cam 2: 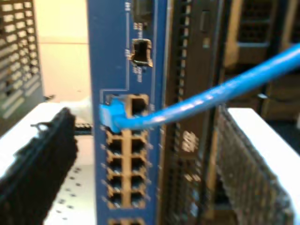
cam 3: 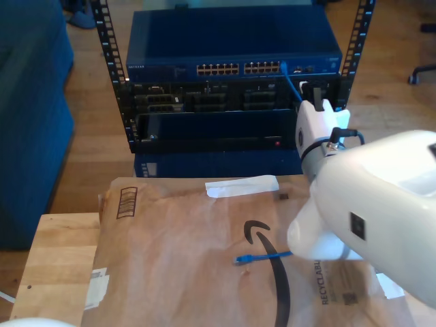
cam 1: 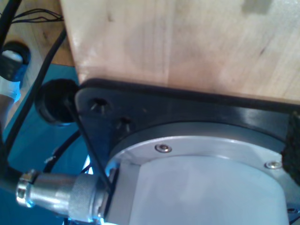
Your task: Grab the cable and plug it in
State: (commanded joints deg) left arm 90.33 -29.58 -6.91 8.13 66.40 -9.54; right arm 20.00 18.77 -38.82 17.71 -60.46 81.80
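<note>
While one cable (cam 2: 220, 91) sits plugged in | my second gripper (cam 2: 145, 187) jaws wide | first's jaws: cannot tell

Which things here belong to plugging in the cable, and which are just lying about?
Job: the blue cable, the blue switch with its ports, my second gripper.
Lying about: cardboard sheet, white tape, wooden table.

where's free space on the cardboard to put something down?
Bare cardboard runs from the barcode print across to the black arrow logo, below the white tape strip. Crowded toward the exterior view's right: the loose cable end lies there and the white arm overhangs it.
</note>
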